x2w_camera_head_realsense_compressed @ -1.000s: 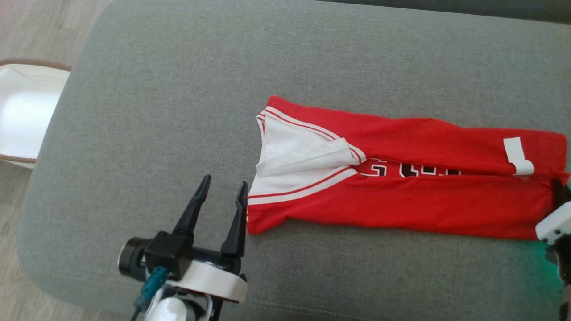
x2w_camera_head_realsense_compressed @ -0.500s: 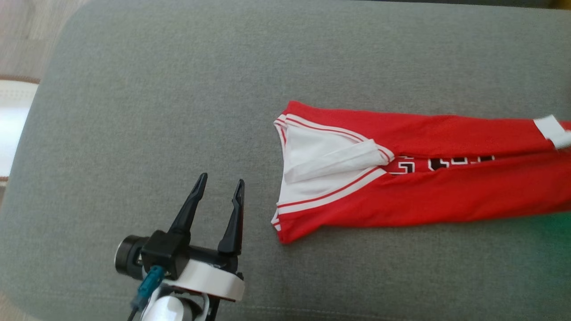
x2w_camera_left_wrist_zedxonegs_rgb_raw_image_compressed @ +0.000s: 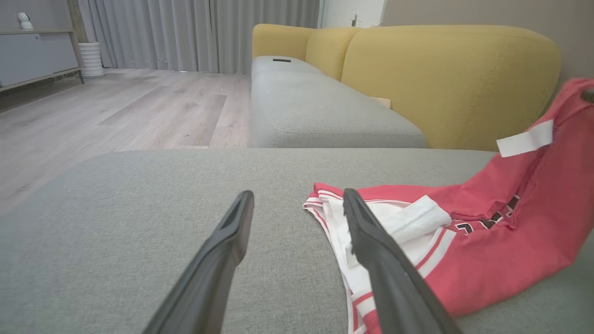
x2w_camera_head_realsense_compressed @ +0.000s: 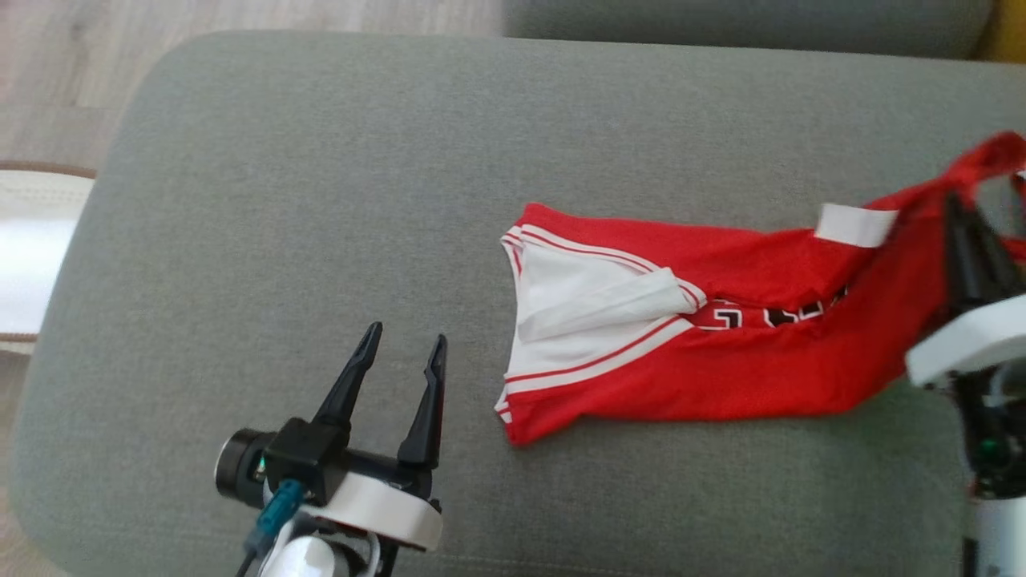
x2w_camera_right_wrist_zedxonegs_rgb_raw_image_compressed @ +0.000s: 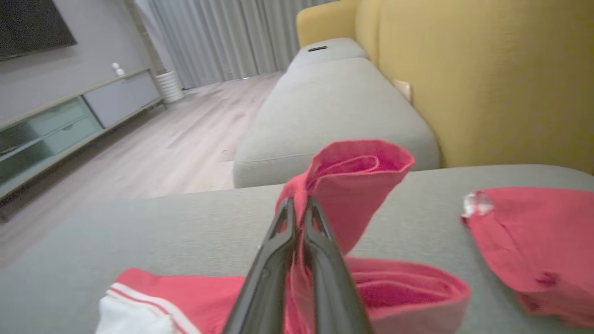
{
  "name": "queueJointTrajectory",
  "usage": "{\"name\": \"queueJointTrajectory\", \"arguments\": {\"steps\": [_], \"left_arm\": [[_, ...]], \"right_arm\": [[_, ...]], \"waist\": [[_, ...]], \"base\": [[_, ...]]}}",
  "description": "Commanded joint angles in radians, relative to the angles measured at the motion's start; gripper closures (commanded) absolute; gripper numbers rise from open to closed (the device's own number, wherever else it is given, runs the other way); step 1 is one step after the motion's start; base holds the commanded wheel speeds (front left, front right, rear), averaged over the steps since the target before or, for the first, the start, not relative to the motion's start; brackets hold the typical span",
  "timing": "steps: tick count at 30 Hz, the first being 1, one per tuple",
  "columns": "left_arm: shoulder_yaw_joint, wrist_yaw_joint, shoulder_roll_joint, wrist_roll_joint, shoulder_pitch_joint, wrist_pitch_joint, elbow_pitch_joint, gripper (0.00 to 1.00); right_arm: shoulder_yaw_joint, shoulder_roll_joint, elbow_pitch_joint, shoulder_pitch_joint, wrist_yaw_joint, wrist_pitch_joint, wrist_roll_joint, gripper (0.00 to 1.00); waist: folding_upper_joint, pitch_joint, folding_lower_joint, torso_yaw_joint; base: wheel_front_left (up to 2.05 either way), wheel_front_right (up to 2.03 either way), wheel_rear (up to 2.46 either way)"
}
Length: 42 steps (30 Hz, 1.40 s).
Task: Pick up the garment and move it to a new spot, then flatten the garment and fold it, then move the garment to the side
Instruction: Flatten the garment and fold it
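Jaws of the right gripper (x2w_camera_right_wrist_zedxonegs_rgb_raw_image_compressed: 297,204) are pinched tight on the hem end of the red fabric jersey with white striped trim (x2w_camera_head_realsense_compressed: 721,369), raising that end at 3 o'clock off the grey fabric sofa cushion (x2w_camera_head_realsense_compressed: 321,200). The rest lies as a long folded strip across the middle, neckline toward 9 o'clock. The left gripper (x2w_camera_head_realsense_compressed: 405,336) hovers at 7 o'clock, jaws wide and empty, just beside the neckline corner. The fold likely goes best if the lifted end travels low toward 9 o'clock and lands square on the neckline edge. Pinning that corner first with the left gripper would help, since light cloth may drag or twist.
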Motion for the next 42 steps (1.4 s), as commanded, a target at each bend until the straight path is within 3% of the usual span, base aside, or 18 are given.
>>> {"name": "queueJointTrajectory", "arguments": {"steps": [1, 9, 19, 28, 34, 35, 36, 37, 42], "left_arm": [[0.028, -0.001, -0.006, 0.007, -0.014, -0.008, -0.025, 0.0], [-0.003, -0.002, -0.006, -0.005, -0.022, -0.008, -0.016, 0.0], [-0.022, 0.012, -0.006, -0.031, -0.035, -0.008, -0.018, 0.0], [-0.048, 0.029, -0.006, -0.056, -0.056, -0.008, -0.017, 0.0], [-0.045, 0.038, -0.006, -0.064, -0.058, -0.008, -0.015, 0.0], [-0.044, 0.04, -0.006, -0.065, -0.058, -0.008, -0.014, 0.0], [-0.043, 0.041, -0.006, -0.065, -0.057, -0.008, -0.013, 0.0], [-0.043, 0.043, -0.006, -0.065, -0.057, -0.008, -0.012, 0.0], [-0.034, 0.048, -0.006, -0.06, -0.058, -0.008, -0.015, 0.0]], "right_arm": [[0.044, 0.009, -0.062, -0.023, 0.007, 0.012, -0.007, 1.0], [0.196, 0.056, -0.064, -0.03, 0.007, 0.039, 0.004, 1.0], [0.36, 0.063, 0.099, -0.102, 0.007, 0.044, 0.045, 1.0], [0.432, 0.064, 0.282, -0.182, 0.007, 0.046, 0.076, 1.0], [0.458, 0.064, 0.338, -0.186, 0.007, 0.041, 0.097, 1.0], [0.463, 0.064, 0.339, -0.183, 0.007, 0.038, 0.107, 0.62], [0.472, 0.064, 0.333, -0.18, 0.007, 0.032, 0.119, 0.06], [0.474, 0.064, 0.323, -0.178, 0.007, 0.019, 0.132, 0.0], [0.45, 0.061, 0.233, -0.157, 0.007, -0.019, 0.189, 0.0]], "waist": [[0.0, -0.009, 0.0, 0.017], [0.0, -0.021, 0.0, 0.101], [0.0, 0.017, 0.0, 0.195], [0.0, 0.049, 0.0, 0.241], [0.0, 0.056, 0.0, 0.241], [0.0, 0.055, 0.0, 0.239], [0.0, 0.054, 0.0, 0.236], [0.0, 0.053, 0.0, 0.233], [0.0, 0.049, 0.0, 0.209]], "base": [[0.0, 0.0, 0.0], [0.0, 0.0, 0.0], [0.0, 0.0, 0.0], [0.0, 0.0, 0.0], [0.0, 0.0, 0.0], [0.0, 0.0, 0.0], [0.0, 0.0, 0.0], [0.0, 0.0, 0.0], [0.0, 0.0, 0.0]]}}
